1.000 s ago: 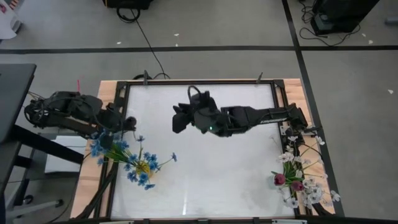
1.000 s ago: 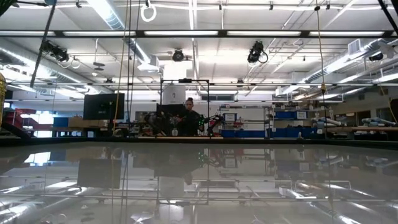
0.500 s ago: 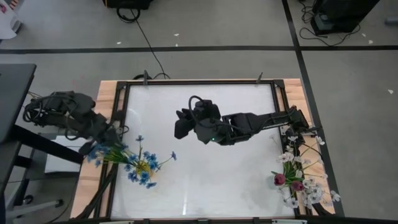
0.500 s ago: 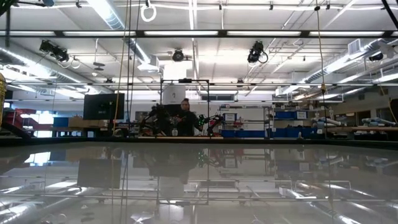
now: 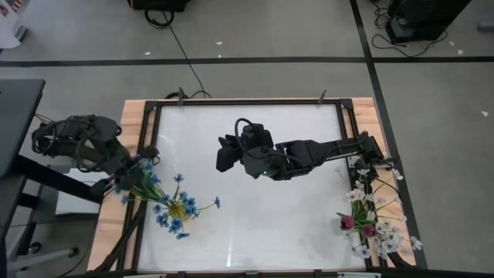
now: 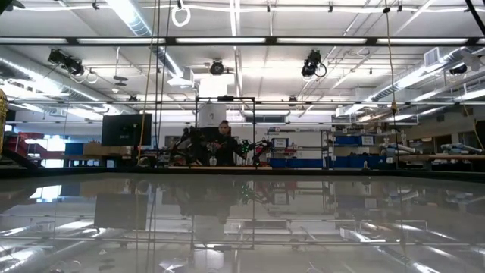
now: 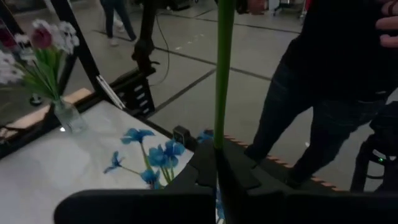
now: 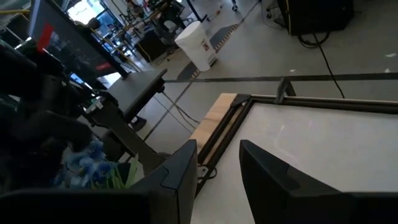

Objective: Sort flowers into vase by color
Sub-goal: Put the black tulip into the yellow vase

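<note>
My left gripper (image 5: 143, 164) is at the table's left edge, shut on a long green stem (image 7: 222, 74). A spray of blue flowers (image 5: 176, 207) stands in a yellow vase on the white table toward the near edge. More blue blossoms (image 5: 126, 182) cluster just beside that gripper. A glass vase (image 7: 67, 116) with white and red-purple flowers (image 5: 364, 220) stands at the near right corner. My right gripper (image 5: 224, 154) hovers over the table's middle, open (image 8: 217, 177), with nothing between its fingers. The low view shows neither gripper. My left gripper pinches the thin green stem (image 7: 219, 140) between its two shut fingers. The stem lies across the fingers and runs straight on past them.
A black frame (image 5: 247, 102) borders the white table, with wooden strips along its left and right sides. A person in dark trousers (image 7: 323, 93) stands close beyond the table's near edge. Bare white surface lies between the two flower groups.
My left gripper has rolled and tipped at the table's left edge, staying shut on the stem; the blue spray has shifted a little toward the near edge. My right arm has swung slightly toward the near edge and then kept still, its gripper open throughout.
</note>
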